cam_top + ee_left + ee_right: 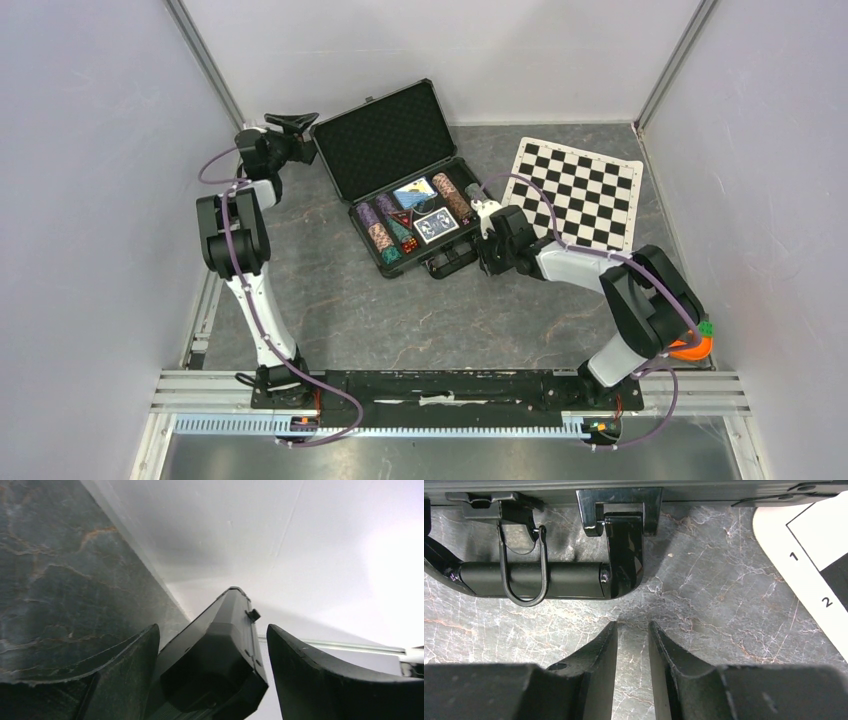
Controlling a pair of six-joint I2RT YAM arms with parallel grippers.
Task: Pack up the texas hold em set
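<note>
Checkered chess mat (580, 193) flat on the grey marbled table (400, 310), orange plastic object (692, 347) at the table's right edge.

The black briefcase (368, 243) lies open on the table, a little toward 12 o'clock of its middle and turned at an angle. Its lid (385, 140), lined with dimpled dark foam, stands up from the base's 11 o'clock side. Inside, striped chip stacks (377, 232) lie on their sides in rows along the 9 o'clock and 3 o'clock ends. Between them lie two blue card decks (436, 226), with red dice (409, 243) just at 7 o'clock of the nearer deck. The black bar handle (524, 577) is folded down onto the table at the base's 5 o'clock side.
</note>
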